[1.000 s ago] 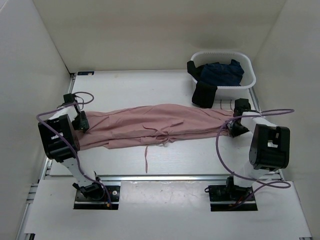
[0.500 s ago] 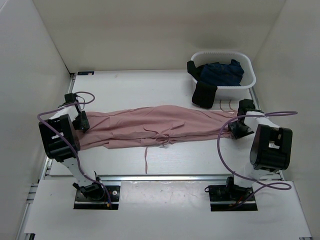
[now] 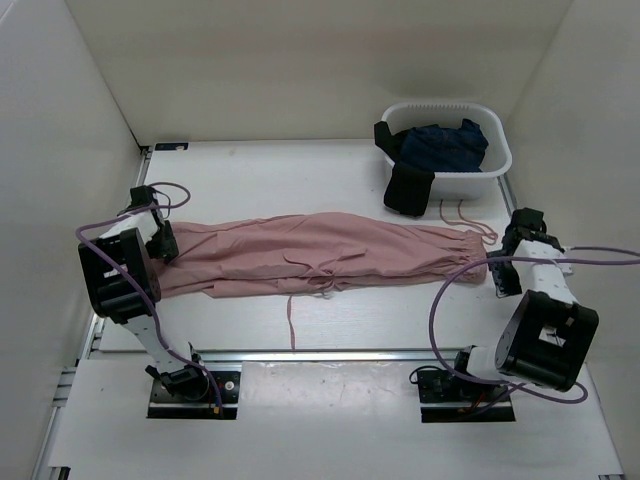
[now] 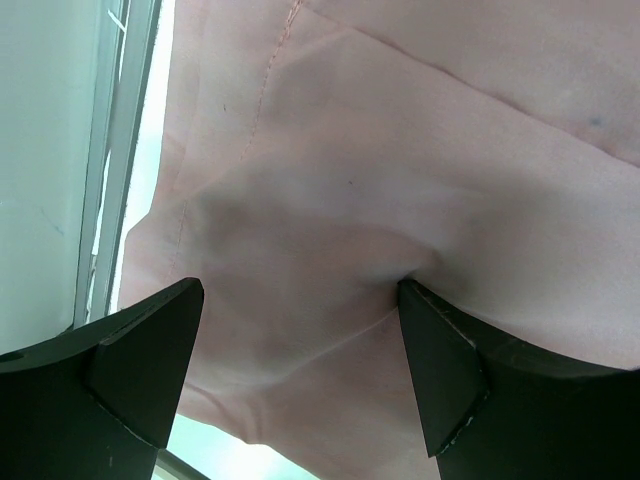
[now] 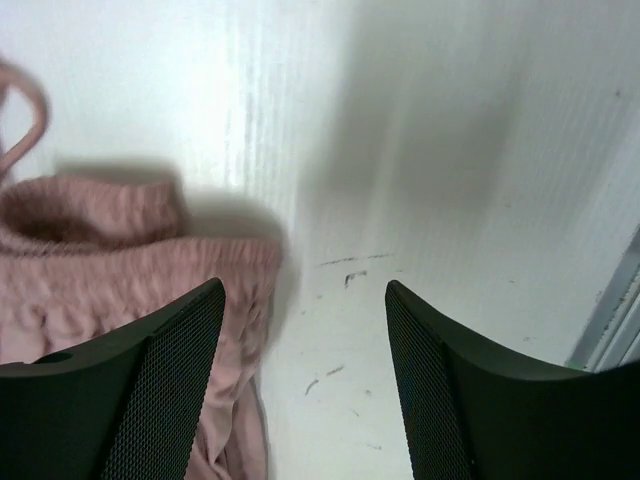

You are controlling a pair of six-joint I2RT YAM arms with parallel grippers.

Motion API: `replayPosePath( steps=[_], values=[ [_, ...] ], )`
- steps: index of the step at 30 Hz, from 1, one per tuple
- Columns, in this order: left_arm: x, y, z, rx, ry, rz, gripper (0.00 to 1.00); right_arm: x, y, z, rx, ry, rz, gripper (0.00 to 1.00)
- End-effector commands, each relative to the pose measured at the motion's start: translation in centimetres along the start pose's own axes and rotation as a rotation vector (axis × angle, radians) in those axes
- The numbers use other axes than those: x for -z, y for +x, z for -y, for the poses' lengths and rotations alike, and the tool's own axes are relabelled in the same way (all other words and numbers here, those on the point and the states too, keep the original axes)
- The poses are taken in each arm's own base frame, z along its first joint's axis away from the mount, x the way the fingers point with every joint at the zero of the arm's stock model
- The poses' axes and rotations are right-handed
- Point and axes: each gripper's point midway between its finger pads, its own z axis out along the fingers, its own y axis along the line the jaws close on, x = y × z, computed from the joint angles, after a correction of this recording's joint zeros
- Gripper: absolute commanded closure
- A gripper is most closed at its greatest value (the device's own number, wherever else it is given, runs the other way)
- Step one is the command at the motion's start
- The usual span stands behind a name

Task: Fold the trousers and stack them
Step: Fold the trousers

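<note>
I see my left gripper (image 4: 300, 290) spread wide over the trousers (image 3: 310, 250). My right gripper (image 5: 303, 290) gapes above the table (image 5: 450, 150), beside the waistband (image 5: 90, 220).

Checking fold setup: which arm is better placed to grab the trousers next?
Probably left: the left tool is open over the trousers; the right tool is open over bare table beside the waistband.

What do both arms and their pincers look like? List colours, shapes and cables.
The left arm and right arm are white links with bulky black joint housings, each trailing a purple cable. The left pincer has smooth black wedge fingers; the right pincer has mesh-textured ones.
</note>
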Motion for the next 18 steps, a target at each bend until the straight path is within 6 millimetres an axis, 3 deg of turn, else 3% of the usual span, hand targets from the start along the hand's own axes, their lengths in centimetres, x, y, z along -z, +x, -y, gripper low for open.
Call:
replayPosePath(
  steps=[1, 5, 8, 16, 18],
  values=[
    [-1.7, 2.2, 0.5, -0.018, -0.009, -0.055, 0.10, -1.7, 1.7, -0.9, -0.095, -0.046, -0.080, 0.30],
    [-1.8, 2.6, 0.7, -0.021, 0.000, -0.064, 0.10, -2.6, 3.9, -1.7, -0.131, -0.072, -0.182, 0.30],
    [-1.8, 2.6, 0.7, -0.021, 0.000, -0.064, 0.10, -2.5, 4.4, -2.1, -0.163, -0.087, -0.210, 0.30],
    [-2.0, 2.8, 0.8, -0.025, 0.000, -0.072, 0.10, 0.2, 1.5, -3.2, -0.244, -0.161, -0.072, 0.31],
    [-2.0, 2.8, 0.8, -0.025, 0.000, -0.072, 0.10, 0.4, 1.7, -3.3, -0.241, -0.171, -0.057, 0.31]
  ],
)
